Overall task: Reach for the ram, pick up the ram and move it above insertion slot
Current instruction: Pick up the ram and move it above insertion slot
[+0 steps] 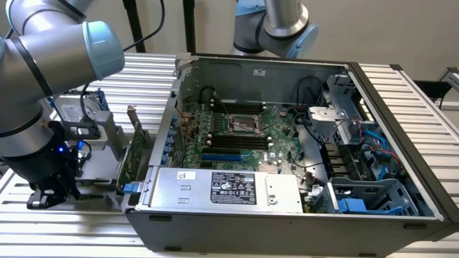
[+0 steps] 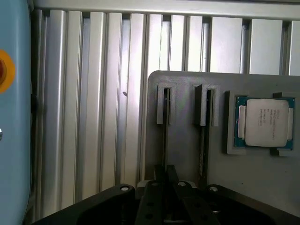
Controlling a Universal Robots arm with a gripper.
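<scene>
One open computer case [image 1: 287, 231] sits beside the grey holder [image 2: 185, 140], where the ram [image 2: 165, 131] stands on edge in a slot. Your gripper [image 2: 165, 173] sets its fingers [image 2: 171, 174] narrow and empty near the ram's edge: the pick-up step, seemingly. Any lift calls for a straight pull between the slot walls.

My arm [image 1: 32, 102] folds down steeply above my gripper [image 2: 165, 172], which points straight down, fingers [image 2: 172, 174] pinched nearly together.
</scene>
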